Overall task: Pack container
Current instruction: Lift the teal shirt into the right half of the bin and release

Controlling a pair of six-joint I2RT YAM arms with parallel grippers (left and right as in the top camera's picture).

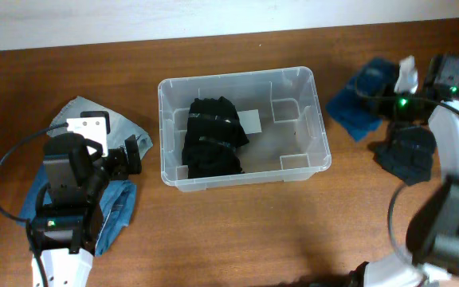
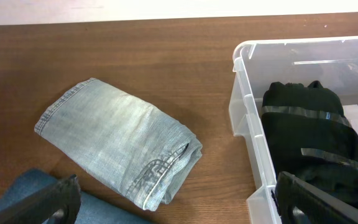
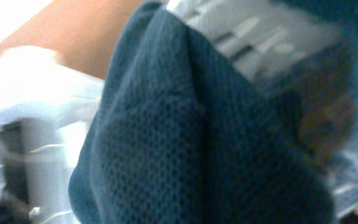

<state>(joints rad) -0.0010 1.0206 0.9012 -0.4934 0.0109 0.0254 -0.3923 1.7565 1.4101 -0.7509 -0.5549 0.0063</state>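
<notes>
A clear plastic container [image 1: 293,137] sits at the centre of a brown wooden counter [image 1: 237,231]. A folded black garment [image 1: 212,135] lies in its left half. At lower left, the left fingers [image 2: 48,202] are spread wide and hold nothing, near folded light denim [image 2: 123,149] lying left of the container. At upper right, the right fingers [image 1: 445,72] sit among dark blue cloths [image 1: 365,100]; they are pinching one of them.

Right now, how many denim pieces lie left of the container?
2: folded light jeans beside the container, and a darker blue piece partly under the left arm. More may be hidden.
</notes>
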